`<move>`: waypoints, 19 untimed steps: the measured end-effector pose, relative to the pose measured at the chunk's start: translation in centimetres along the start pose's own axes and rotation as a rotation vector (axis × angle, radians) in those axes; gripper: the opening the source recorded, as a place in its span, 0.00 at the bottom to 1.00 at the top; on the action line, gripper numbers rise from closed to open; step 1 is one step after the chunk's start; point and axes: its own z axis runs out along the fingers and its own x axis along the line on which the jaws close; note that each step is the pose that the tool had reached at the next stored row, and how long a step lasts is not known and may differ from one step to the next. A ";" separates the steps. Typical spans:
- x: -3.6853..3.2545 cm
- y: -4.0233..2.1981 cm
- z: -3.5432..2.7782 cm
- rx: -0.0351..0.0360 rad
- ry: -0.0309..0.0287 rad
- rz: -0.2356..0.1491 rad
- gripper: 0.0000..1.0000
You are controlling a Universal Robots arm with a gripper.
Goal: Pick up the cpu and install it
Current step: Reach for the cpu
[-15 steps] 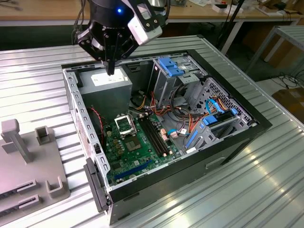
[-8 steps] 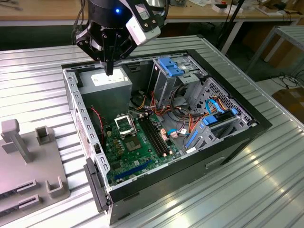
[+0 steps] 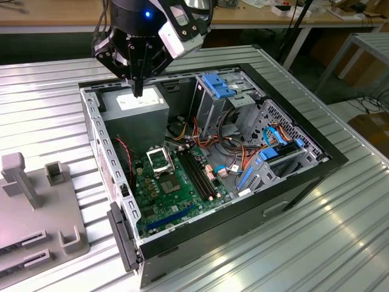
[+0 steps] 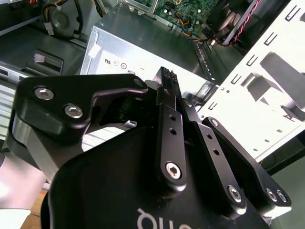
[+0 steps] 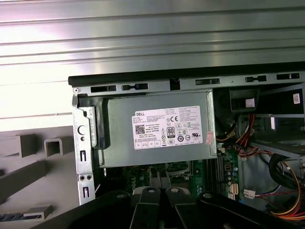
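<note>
My gripper [image 3: 138,91] hangs over the grey power supply [image 3: 135,115] at the back of the open computer case [image 3: 304,182]. Its two black fingers are pressed together, and nothing shows between them in the exterior view or at the gripper [image 4: 167,76] in the second wrist view. The silver-framed black socket [image 3: 159,159] lies on the green motherboard [image 3: 176,194], below the gripper and nearer the front of the case. The cpu is out of view.
The labelled power supply [image 5: 159,133] lies under the wrist. A grey fixture [image 3: 36,207] with posts and slots stands on the ribbed metal table at the exterior view's left. Blue drive brackets [image 3: 219,85], memory slots [image 3: 197,173] and loose cables [image 3: 243,158] crowd the case's right half.
</note>
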 end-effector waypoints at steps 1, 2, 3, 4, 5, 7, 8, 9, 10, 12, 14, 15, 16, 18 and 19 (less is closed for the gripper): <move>0.07 0.00 0.00 0.0001 0.0000 0.000 0.11; 0.12 -0.01 0.00 0.0001 0.0001 0.000 0.11; 0.15 -0.01 0.01 0.0001 0.0001 0.000 0.11; 0.20 -0.01 0.01 0.0001 0.0001 0.000 0.11; 0.24 -0.02 0.02 0.0001 0.0002 0.000 0.11; 0.32 -0.02 0.02 0.0001 0.0002 0.000 0.11; 0.36 -0.03 0.03 0.0001 0.0003 0.000 0.11; 0.41 -0.03 0.03 0.0001 0.0003 0.000 0.11; 0.46 -0.04 0.04 0.0001 0.0002 0.000 0.11; 0.54 -0.04 0.04 0.0001 0.0003 0.000 0.11; 0.66 -0.05 0.06 0.0002 0.0004 0.000 0.11; 0.73 -0.06 0.07 0.0002 0.0005 0.000 0.11; 0.80 -0.06 0.08 0.0001 0.0006 0.000 0.11; 0.89 -0.07 0.09 0.0002 0.0007 0.000 0.11; 0.94 -0.07 0.09 0.0002 0.0008 0.000 0.11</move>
